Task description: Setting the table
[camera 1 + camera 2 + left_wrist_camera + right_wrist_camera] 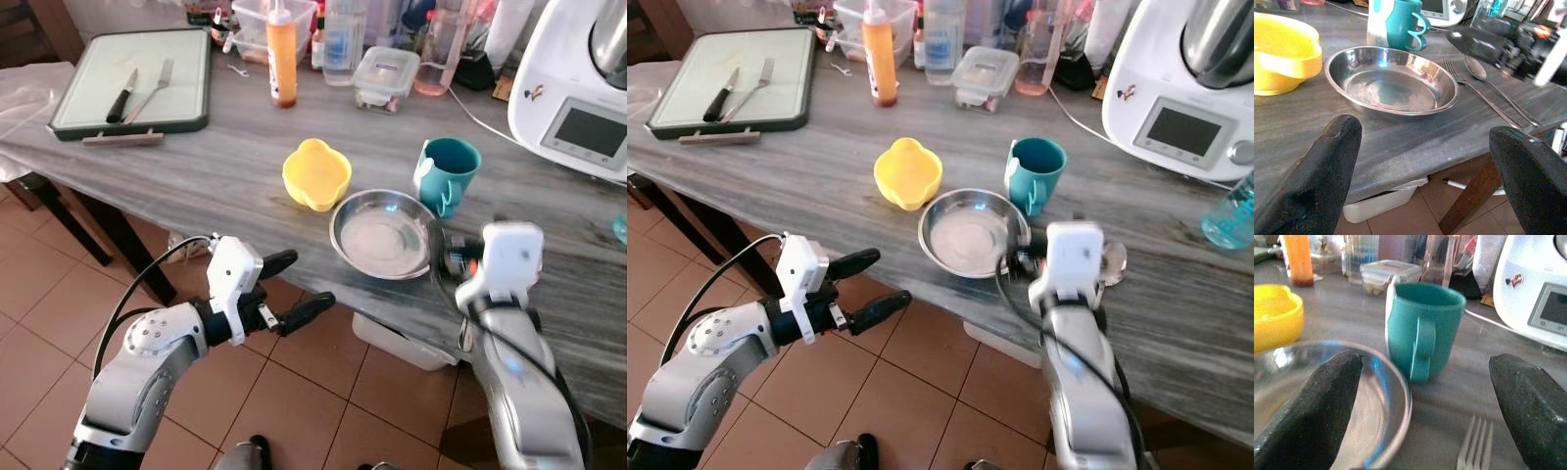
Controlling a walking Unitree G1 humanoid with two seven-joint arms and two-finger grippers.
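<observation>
Metal bowl (384, 235) on grey wooden tabletop (196, 176) near front edge. Yellow bowl (316, 174) just beside it toward robot's left, teal mug (450, 172) just behind. Fork (1479, 93) and spoon (1493, 85) lie side by side on bowl's right. Right hand (1425, 396) low over fork, fingers spread, empty. Left hand (294, 287) off tabletop edge above tiled floor (39, 352), fingers spread, empty.

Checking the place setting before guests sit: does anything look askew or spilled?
Nothing spilled or tipped. The steel plate sits close to the table edge, with fork and spoon beside it and the teal mug upright behind.
</observation>
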